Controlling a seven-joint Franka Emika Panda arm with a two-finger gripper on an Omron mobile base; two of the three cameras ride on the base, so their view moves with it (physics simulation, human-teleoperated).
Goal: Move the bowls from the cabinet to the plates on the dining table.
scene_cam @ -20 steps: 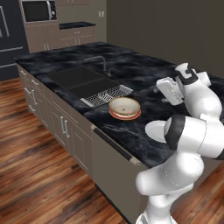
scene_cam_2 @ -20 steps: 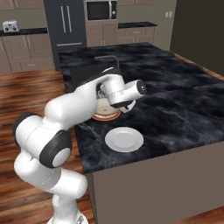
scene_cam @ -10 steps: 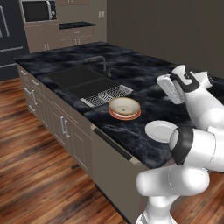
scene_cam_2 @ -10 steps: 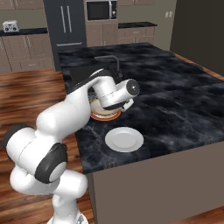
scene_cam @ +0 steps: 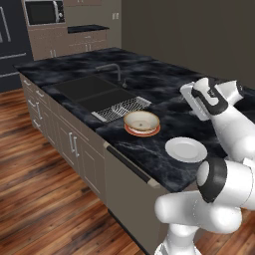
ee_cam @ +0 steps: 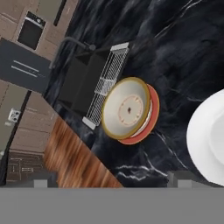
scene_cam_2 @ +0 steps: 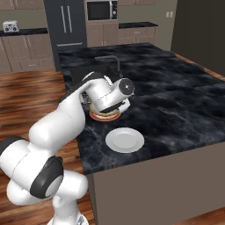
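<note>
Cream bowl sits on the orange-red plate; your claw is released.

You have the cream bowl [scene_cam: 141, 121] resting on the orange-red plate [ee_cam: 151, 114] on the black marble counter [scene_cam: 164, 94], just beside the wire rack [scene_cam: 121, 108] at the sink [scene_cam: 89, 89]. The white plate [scene_cam: 185, 149] lies bare nearby, closer to the counter's front edge. Your claw [ee_cam: 112, 178] hangs above the counter with its jaws spread wide, holding nothing.
</note>
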